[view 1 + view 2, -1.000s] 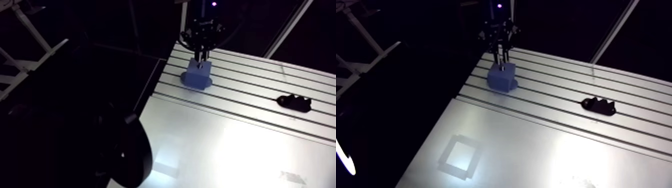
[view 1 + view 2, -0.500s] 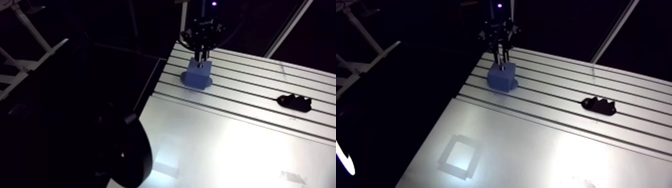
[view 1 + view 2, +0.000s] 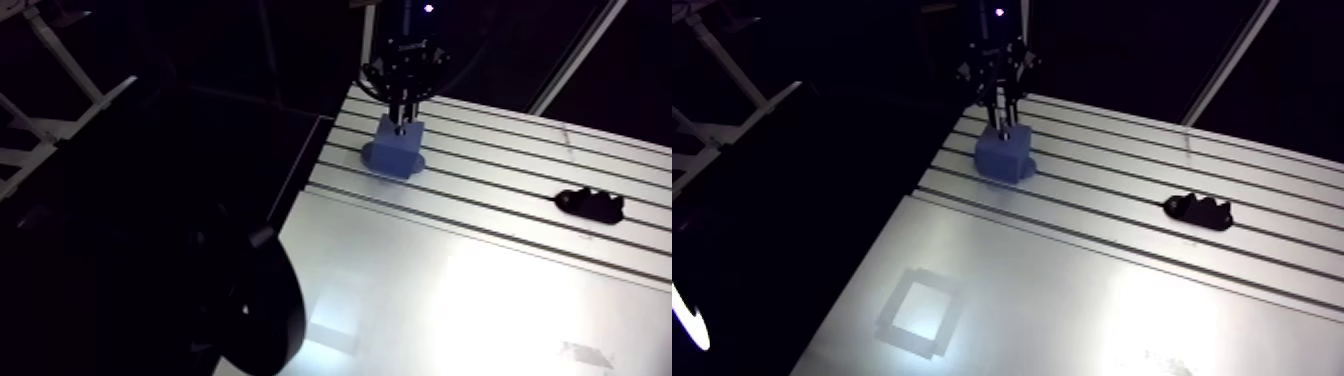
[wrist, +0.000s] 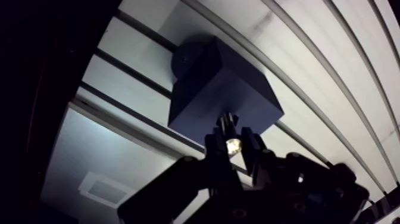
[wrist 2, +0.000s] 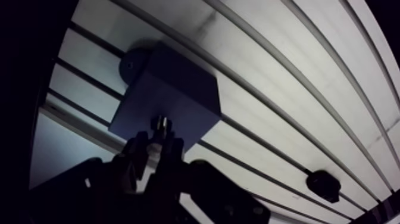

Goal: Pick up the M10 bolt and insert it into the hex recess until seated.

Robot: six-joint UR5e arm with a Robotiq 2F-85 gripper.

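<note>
From beside the slotted aluminium tabletop (image 3: 520, 165), I see the arm's two black fingers (image 4: 215, 148) clenched on a small bright steel M10 bolt (image 4: 233, 144). They hold it upright directly over the dark blue rectangular block with a rounded foot (image 4: 223, 89), which sits on the ribbed part of the tabletop near its edge. In the wrist view the bolt's lower end looks as if it is at or just touching the block's upper face. The hex recess itself is hidden by the bolt and fingers, so I cannot tell whether the tip has entered it. The bolt strikes me as stiff, dense for its size and smooth, so it is likely to twist or slide in a loose pinch. Taking it across the head or high on the shank, as here, leaves the lower end free to go in. The hex probably has to line up with the recess flats before it will seat. The block looks light and could shift under a crooked push. A small black irregular part (image 3: 1197, 211) lies well apart on the ribs.
</note>
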